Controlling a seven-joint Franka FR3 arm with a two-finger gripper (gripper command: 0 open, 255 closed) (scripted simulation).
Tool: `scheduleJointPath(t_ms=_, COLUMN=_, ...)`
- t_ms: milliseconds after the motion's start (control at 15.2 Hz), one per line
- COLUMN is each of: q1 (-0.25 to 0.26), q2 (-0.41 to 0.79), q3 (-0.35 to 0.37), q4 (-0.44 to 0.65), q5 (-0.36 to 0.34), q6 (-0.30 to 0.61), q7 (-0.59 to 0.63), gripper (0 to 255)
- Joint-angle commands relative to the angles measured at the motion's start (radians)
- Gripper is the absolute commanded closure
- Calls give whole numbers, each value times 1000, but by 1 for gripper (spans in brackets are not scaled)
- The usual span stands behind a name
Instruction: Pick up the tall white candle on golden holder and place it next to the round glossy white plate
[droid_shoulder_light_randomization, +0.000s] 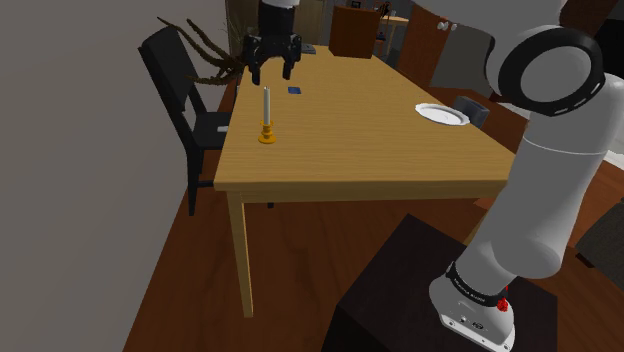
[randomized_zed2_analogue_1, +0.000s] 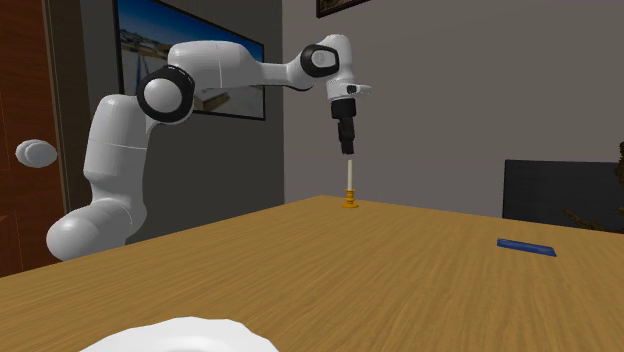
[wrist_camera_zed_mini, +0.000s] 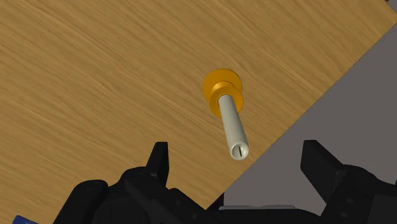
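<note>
Above the candle (droid_shoulder_light_randomization: 266, 118), gripper (droid_shoulder_light_randomization: 272, 76) with fingers (droid_shoulder_light_randomization: 256, 70) spread, pinching nothing; candle upright near table (droid_shoulder_light_randomization: 380, 160) edge at shoulder view's left, well apart from plate (droid_shoulder_light_randomization: 442, 114) by opposite edge

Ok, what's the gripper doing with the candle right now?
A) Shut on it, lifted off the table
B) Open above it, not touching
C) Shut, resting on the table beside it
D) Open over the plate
B: the gripper hangs open above the candle. In the wrist view its fingers stand wide apart and touch nothing, and the candle stands upright in its golden holder on the table.
</note>
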Motion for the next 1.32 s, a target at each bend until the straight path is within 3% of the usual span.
scheduleJointPath(t_ms=0, q1=9, q2=31, q3=3, q4=31, q5=-7, q6=-3, q7=13, gripper=0)
scheduleJointPath(t_ms=396, q1=1, q2=6, q3=0, q4=-95, q5=-1, q6=99, q7=12, gripper=0)
scheduleJointPath(t_ms=924, q1=1, q2=6, q3=0, q4=-95, q5=-1, q6=99, q7=12, gripper=0)
scheduleJointPath(t_ms=990, q1=1, q2=6, q3=0, q4=-95, q5=-1, q6=99, q7=12, gripper=255)
scheduleJointPath(t_ms=1254, q1=1, q2=6, q3=0, q4=-95, q5=-1, q6=99, q7=12, gripper=255)
